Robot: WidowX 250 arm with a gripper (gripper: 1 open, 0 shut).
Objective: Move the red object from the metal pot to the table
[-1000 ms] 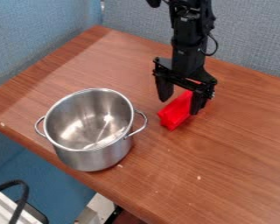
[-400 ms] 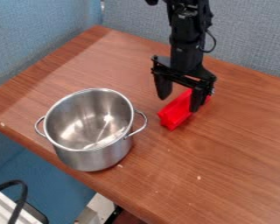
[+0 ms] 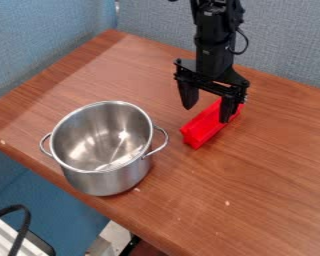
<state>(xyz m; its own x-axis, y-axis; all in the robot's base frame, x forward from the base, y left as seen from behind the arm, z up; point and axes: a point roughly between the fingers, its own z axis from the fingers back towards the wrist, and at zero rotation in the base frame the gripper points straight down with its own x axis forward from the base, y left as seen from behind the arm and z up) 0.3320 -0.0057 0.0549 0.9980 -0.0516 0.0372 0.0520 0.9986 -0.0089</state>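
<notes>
The red object lies flat on the table, to the right of the metal pot and apart from it. The pot's inside shows only bare steel. My gripper hangs open just above the block's far end, one finger on each side, not touching it. The black arm rises straight up from the gripper to the top of the view.
The table's front edge runs diagonally close below the pot, with black cables on the floor beyond it. A blue wall backs the table on the left and rear.
The open gripper has risen a little off the red block, which stays where it lay on the table. The pot has not moved.
</notes>
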